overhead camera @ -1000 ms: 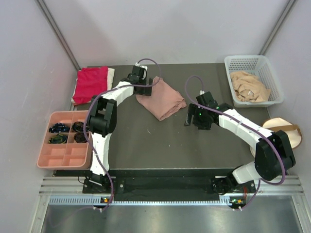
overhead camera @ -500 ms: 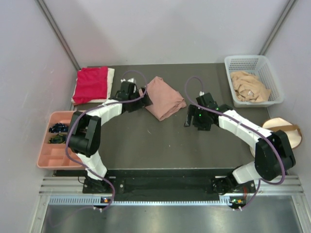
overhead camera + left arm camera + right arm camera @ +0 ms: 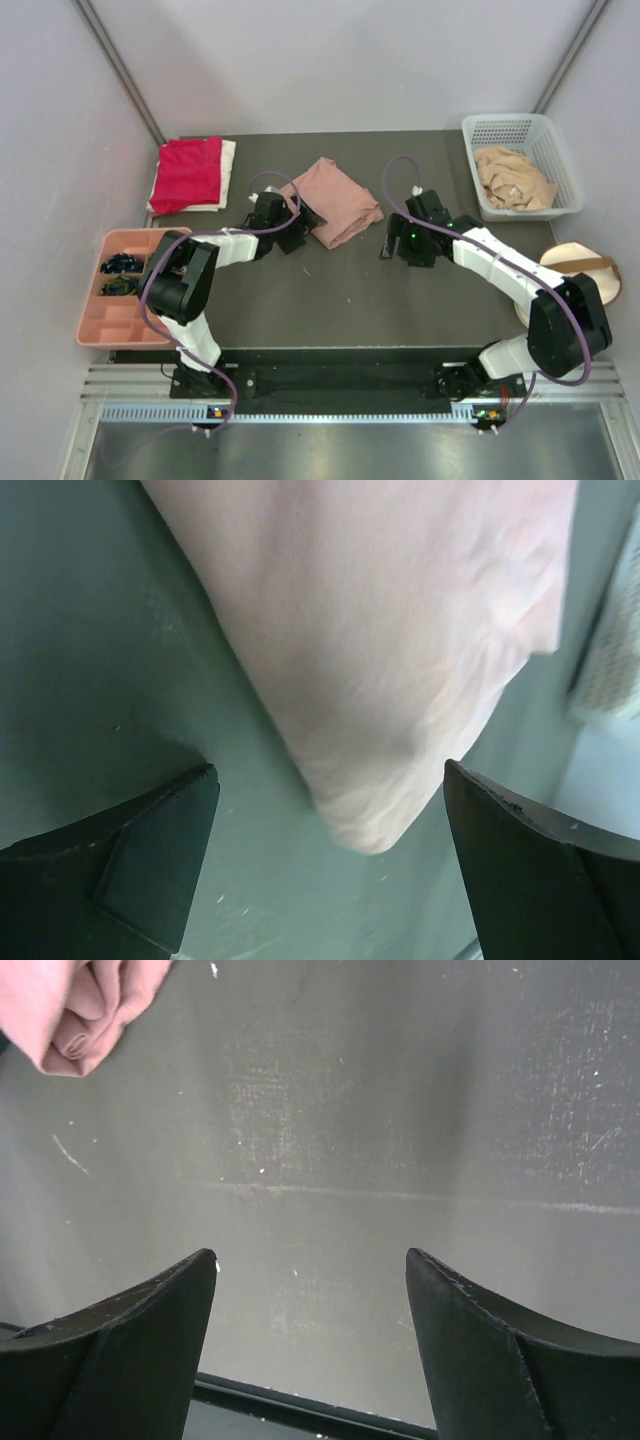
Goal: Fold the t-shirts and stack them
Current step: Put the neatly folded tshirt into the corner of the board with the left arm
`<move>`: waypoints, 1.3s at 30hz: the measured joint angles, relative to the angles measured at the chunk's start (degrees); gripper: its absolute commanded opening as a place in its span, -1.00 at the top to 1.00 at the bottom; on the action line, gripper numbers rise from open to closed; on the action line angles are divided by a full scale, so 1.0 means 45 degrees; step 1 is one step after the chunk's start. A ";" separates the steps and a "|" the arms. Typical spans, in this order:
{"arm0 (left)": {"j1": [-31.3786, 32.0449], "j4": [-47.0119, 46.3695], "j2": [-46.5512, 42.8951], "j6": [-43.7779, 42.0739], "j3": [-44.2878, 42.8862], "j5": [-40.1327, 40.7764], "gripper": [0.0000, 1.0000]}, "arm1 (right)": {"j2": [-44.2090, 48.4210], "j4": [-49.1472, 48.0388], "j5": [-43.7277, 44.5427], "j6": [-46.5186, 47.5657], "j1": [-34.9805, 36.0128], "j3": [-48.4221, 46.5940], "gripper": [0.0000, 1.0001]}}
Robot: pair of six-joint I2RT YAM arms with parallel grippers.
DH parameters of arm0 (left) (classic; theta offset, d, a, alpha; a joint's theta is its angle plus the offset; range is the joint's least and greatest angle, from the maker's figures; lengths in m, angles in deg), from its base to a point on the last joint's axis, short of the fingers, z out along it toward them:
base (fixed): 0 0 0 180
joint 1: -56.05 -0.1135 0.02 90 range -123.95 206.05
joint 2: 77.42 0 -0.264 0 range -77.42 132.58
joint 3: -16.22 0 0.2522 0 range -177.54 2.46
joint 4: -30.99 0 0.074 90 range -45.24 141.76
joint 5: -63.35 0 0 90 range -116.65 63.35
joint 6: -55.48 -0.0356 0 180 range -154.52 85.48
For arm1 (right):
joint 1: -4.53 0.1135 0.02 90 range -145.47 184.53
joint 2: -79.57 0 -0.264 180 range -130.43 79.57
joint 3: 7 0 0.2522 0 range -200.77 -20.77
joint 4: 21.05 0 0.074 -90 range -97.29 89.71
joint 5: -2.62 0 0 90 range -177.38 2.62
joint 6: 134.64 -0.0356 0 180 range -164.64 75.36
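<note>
Counting four t-shirts [image 3: 345, 195]: pink [image 3: 335, 205], red [image 3: 188, 172], white [image 3: 229, 160], tan [image 3: 512, 178].

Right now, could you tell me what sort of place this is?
Likely a robot test cell: plain grey panels enclose a dark table holding a folded dusty-pink t-shirt and a white plastic basket.

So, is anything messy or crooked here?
Yes. The folded pink shirt lies crooked mid-table, apart from the red shirt stacked at the back left. The tan shirt sits crumpled, unfolded, in the white basket.
</note>
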 measured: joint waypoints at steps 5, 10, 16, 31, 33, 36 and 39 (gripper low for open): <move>-0.0010 -0.1885 0.0243 0.1734 0.0661 0.0374 -0.98 | 0.0350 0.0063 0.0000 -0.0044 0.0000 0.0000 -0.53; -0.0005 -0.3730 0.1107 0.3133 0.0685 0.0452 -0.98 | 0.0500 0.0296 0.0005 -0.0049 0.0005 0.0000 -0.53; 0.0083 -0.5435 0.2268 0.4381 0.0321 0.0418 0.06 | 0.0738 0.0588 0.0083 -0.0049 0.0000 0.0000 -0.53; 0.0112 -0.1336 0.2234 0.1345 -0.1025 -0.0505 1.00 | 0.1277 0.0835 0.0199 -0.0092 0.0000 0.0000 -0.53; 0.0112 -0.0155 0.1982 0.0223 -0.1297 -0.0845 1.00 | 0.1345 0.0855 0.0301 -0.0092 0.0000 0.0000 -0.53; 0.0112 0.1821 0.1671 -0.1719 -0.1778 -0.1540 1.00 | 0.1413 0.0913 0.0398 -0.0092 0.0000 0.0000 -0.54; 0.0112 0.3779 0.1622 -0.3725 -0.2472 -0.2220 1.00 | 0.1418 0.0918 0.0432 -0.0092 0.0000 0.0000 -0.53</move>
